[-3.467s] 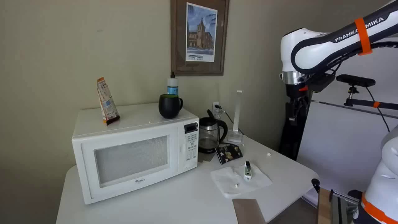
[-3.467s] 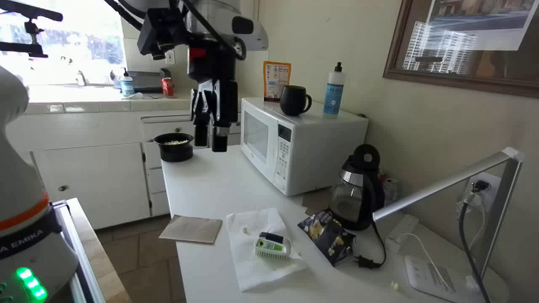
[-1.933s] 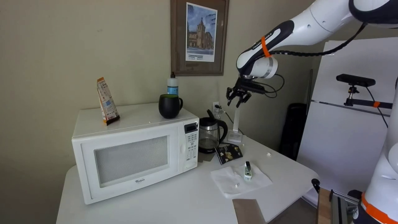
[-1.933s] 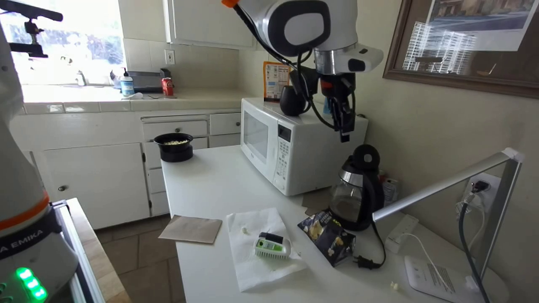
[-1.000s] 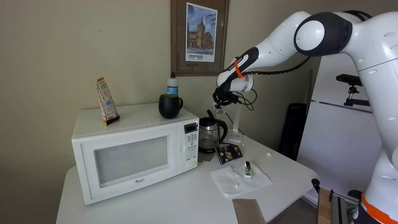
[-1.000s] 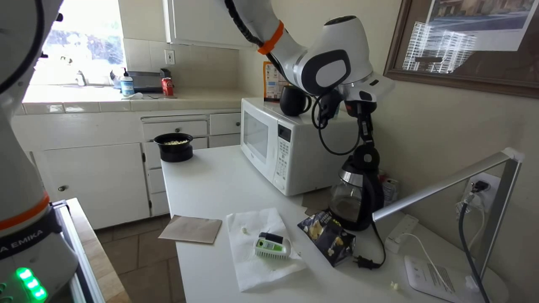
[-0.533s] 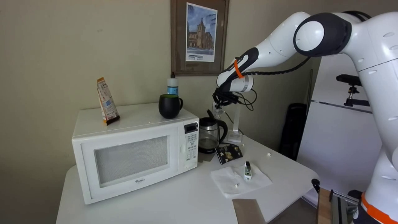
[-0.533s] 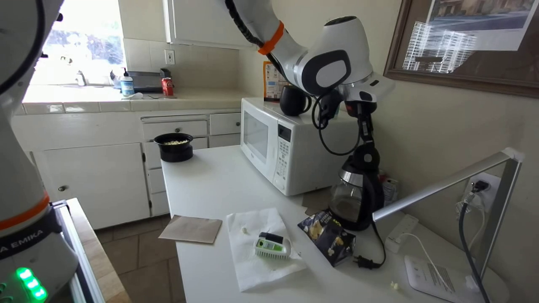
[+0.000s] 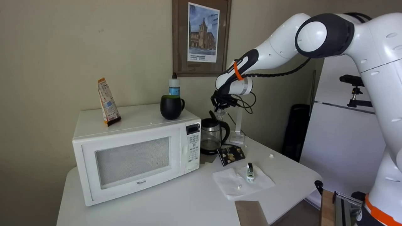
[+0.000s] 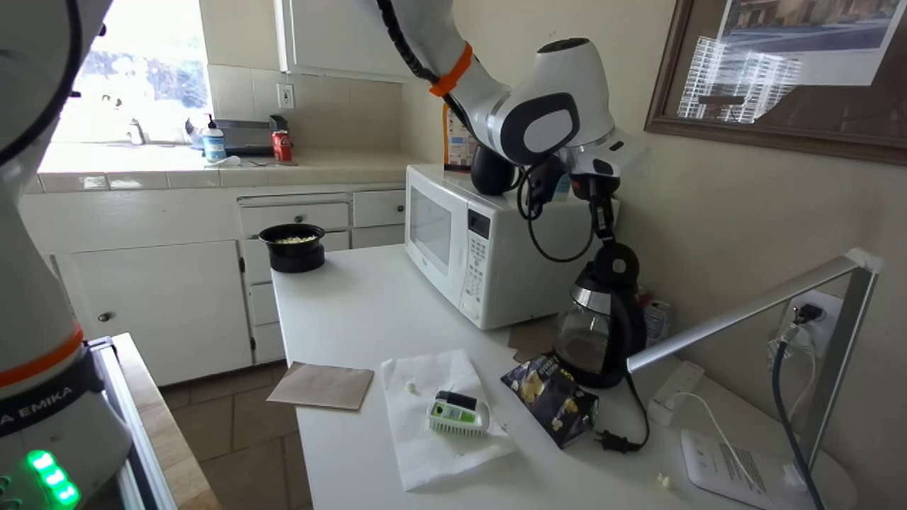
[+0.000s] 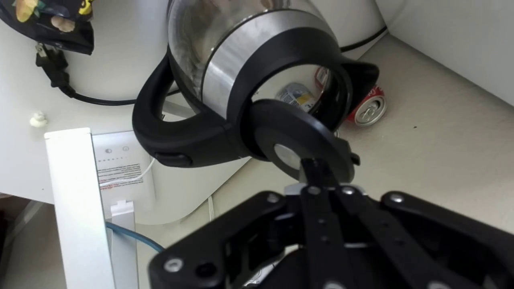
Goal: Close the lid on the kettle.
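Lid (image 11: 299,134) is standing tilted open on the glass electric kettle (image 10: 594,329) beside the microwave (image 10: 517,265); the Robotiq gripper (image 11: 318,165), jaws together, is hovering at it, contact unclear. Alignment is seemingly happening; closing is needing a downward push.

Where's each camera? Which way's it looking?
An exterior view: stands apart, facing the white boxy microwave; white jointed arm shows.
An exterior view: stands apart, looking along the smooth white table; arm, white base show.
Wrist view: at arm's end, facing the clear glass kettle and raised round black lid; black metal gripper shows.
Both exterior views share microwave, kettle, arm.
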`<state>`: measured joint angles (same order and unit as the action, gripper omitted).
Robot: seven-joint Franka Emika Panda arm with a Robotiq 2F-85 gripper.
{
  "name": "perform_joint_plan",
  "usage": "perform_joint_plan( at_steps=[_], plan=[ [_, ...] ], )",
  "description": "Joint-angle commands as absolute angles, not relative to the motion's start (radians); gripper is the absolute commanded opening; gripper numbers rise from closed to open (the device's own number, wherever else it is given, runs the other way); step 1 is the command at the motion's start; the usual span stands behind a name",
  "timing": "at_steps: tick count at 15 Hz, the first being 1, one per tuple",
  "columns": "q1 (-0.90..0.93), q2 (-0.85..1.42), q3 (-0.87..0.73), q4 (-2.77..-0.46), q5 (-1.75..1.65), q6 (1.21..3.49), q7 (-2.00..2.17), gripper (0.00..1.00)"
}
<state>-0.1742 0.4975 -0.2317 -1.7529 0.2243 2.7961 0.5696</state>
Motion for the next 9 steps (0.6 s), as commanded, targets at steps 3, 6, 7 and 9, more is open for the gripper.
perform_joint_plan(
  at_steps=[3, 6, 7, 9],
  plan=[
    [-0.168, 0.559, -0.224, -1.725, 0.254, 2.863, 0.561, 0.0],
    [-0.186, 0.583, -0.195, -1.706, 0.273, 2.869, 0.535, 0.0],
    [-0.193, 0.591, -0.182, -1.697, 0.28, 2.865, 0.522, 0.0],
    [-0.202, 0.605, -0.163, -1.685, 0.294, 2.85, 0.498, 0.0]
  ],
)
